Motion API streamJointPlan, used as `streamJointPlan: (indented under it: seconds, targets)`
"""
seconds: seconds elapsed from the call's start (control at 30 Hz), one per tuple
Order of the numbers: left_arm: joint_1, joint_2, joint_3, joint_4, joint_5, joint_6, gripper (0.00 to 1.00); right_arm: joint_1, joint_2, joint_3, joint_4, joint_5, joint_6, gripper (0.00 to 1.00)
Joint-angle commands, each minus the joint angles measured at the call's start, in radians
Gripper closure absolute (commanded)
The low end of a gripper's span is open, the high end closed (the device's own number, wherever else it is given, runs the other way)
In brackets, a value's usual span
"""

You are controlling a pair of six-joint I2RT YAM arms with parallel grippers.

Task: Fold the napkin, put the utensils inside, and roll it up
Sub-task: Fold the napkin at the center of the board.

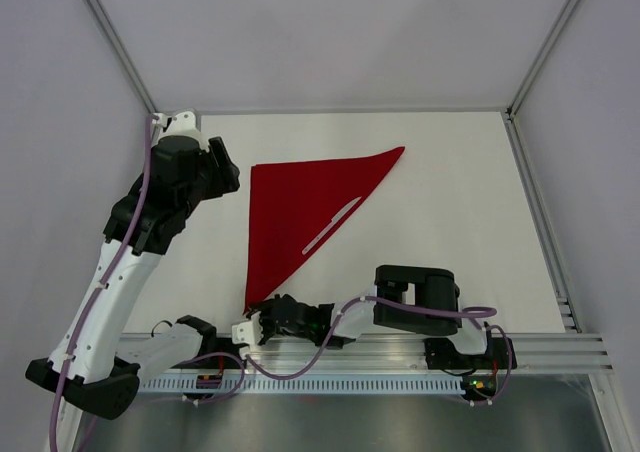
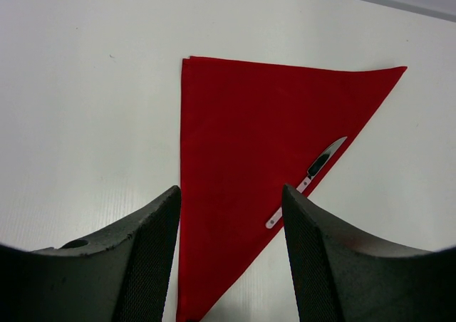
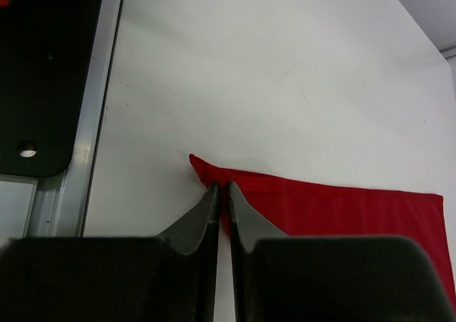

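The white counter [image 1: 450,222] carries the red napkin [image 1: 290,212], folded into a triangle and lying flat left of centre. In the overhead view its points aim toward 11, 2 and 6 o'clock. The left pincer [image 1: 228,175] hovers by the 11 o'clock corner, fingers spread wide with nothing between them. The right pincer [image 1: 255,312] sits low at the 6 o'clock point, fingers pressed nearly together. It seems to pinch that tip of cloth, though the contact is hard to see. A pale knife [image 1: 333,224] lies on the napkin along its long 4 o'clock edge.
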Motion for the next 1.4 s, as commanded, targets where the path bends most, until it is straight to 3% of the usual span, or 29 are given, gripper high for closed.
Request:
streamJointPlan:
  seconds: [0.0,0.9,1.37]
  targets:
    - [-0.002,0.002,-0.007,0.045,0.009,0.042,0.36,-0.006,-0.009,0.032,0.0,-0.036,0.048,0.87]
    - [-0.002,0.039,0.003,0.077,0.042,0.048,0.37,-0.154,-0.167,0.165,-0.296,-0.05,0.315,1.0]
    - [-0.002,0.091,-0.001,0.131,0.094,0.04,0.37,-0.386,-0.292,0.168,-0.465,-0.005,0.433,0.99]
